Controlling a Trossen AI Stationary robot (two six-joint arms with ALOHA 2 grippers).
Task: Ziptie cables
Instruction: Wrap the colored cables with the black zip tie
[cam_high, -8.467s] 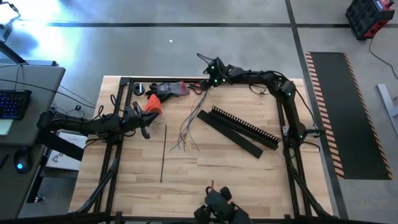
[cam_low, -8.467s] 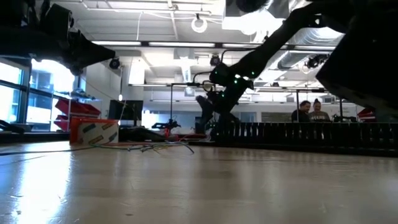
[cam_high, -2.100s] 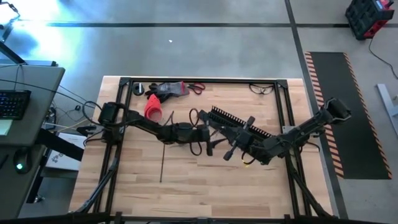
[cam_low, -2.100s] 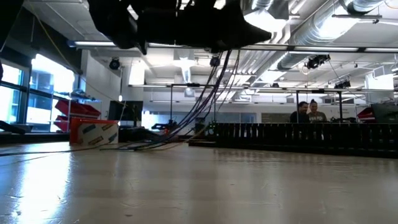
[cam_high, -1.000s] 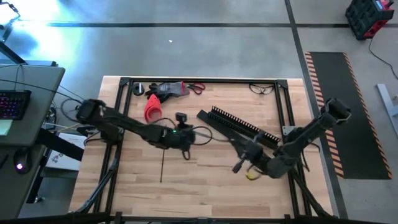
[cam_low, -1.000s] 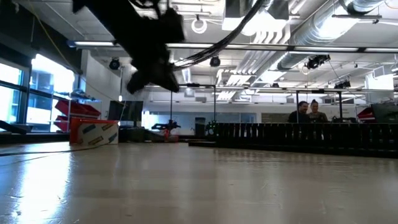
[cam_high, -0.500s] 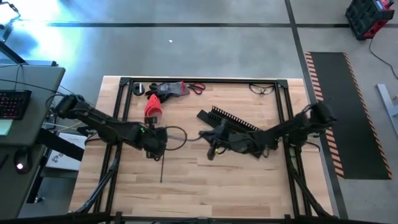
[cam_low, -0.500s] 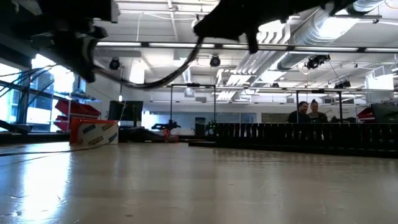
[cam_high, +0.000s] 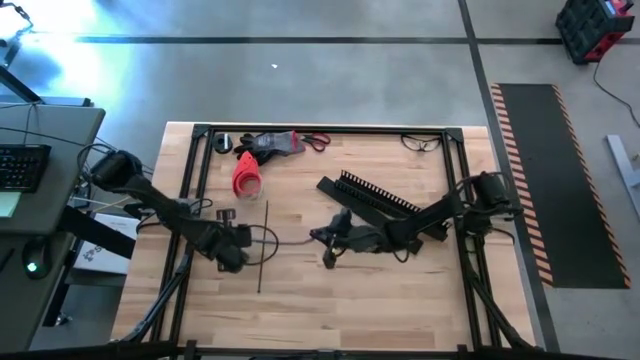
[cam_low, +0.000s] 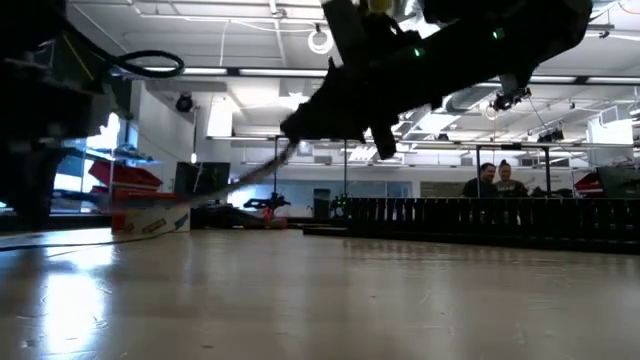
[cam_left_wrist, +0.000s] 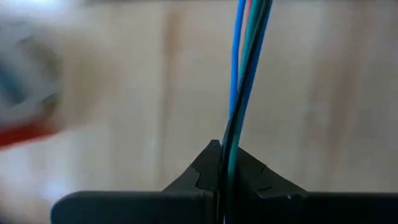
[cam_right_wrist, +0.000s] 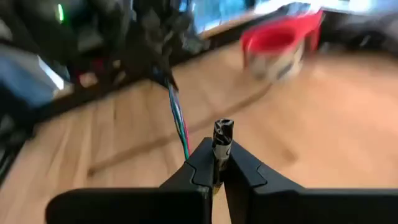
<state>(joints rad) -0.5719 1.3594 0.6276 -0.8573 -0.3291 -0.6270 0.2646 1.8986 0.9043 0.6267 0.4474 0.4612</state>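
Two robot grippers hold one bunch of thin cables stretched between them above a wooden table.

The left gripper (cam_left_wrist: 222, 163) has its fingers pressed together on the cables (cam_left_wrist: 245, 74), a tight bundle of blue, green, reddish and dark strands running straight away from the fingertips. The right gripper (cam_right_wrist: 217, 163), near the table's middle, pinches the bundle's other end, where a dark-and-white wrapped tip sticks up between its fingers. From above, the cables (cam_high: 285, 239) show as a thin line spanning the two grippers, clear of the table (cam_high: 330, 300). They look light, soft and limp, likely to sag or slip, so gripping near the ends, bunched together, seems best. A black comb-toothed channel (cam_high: 385, 200) lies beside the right arm, and a red tape dispenser stands near the far edge.
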